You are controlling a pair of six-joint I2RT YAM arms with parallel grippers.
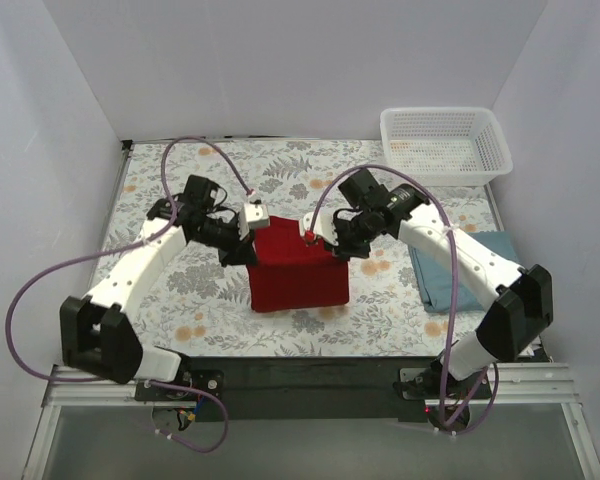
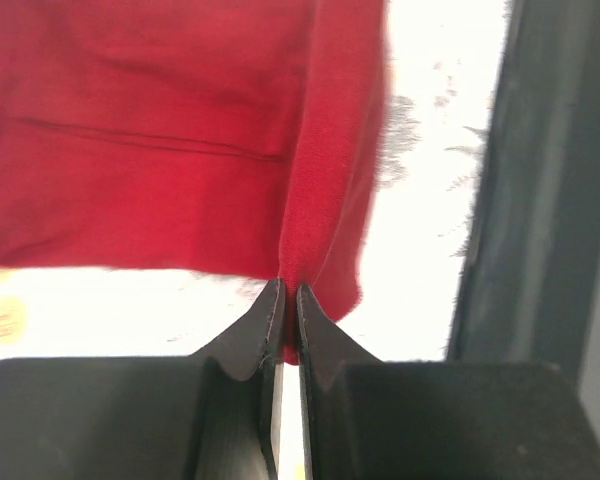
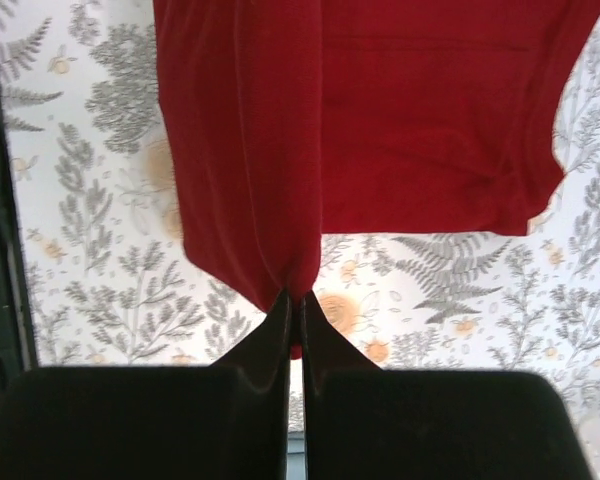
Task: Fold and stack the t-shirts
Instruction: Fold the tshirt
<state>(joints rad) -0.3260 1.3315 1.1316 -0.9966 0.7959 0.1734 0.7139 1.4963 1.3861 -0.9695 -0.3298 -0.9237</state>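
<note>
The red t-shirt [image 1: 298, 275] hangs partly folded over the middle of the table, held up by both grippers at its near corners. My left gripper [image 1: 252, 222] is shut on its left corner; in the left wrist view the red cloth [image 2: 180, 130] is pinched between the fingertips [image 2: 288, 295]. My right gripper [image 1: 313, 232] is shut on its right corner; in the right wrist view the cloth [image 3: 380, 110] hangs from the pinch [image 3: 296, 300]. The blue-grey t-shirt [image 1: 460, 270] lies folded at the right, under the right arm.
A white lattice basket [image 1: 445, 142] stands at the far right corner. The table has a floral cloth [image 1: 200, 290]. White walls close in the left, right and back sides. The black base rail [image 1: 310, 375] runs along the near edge.
</note>
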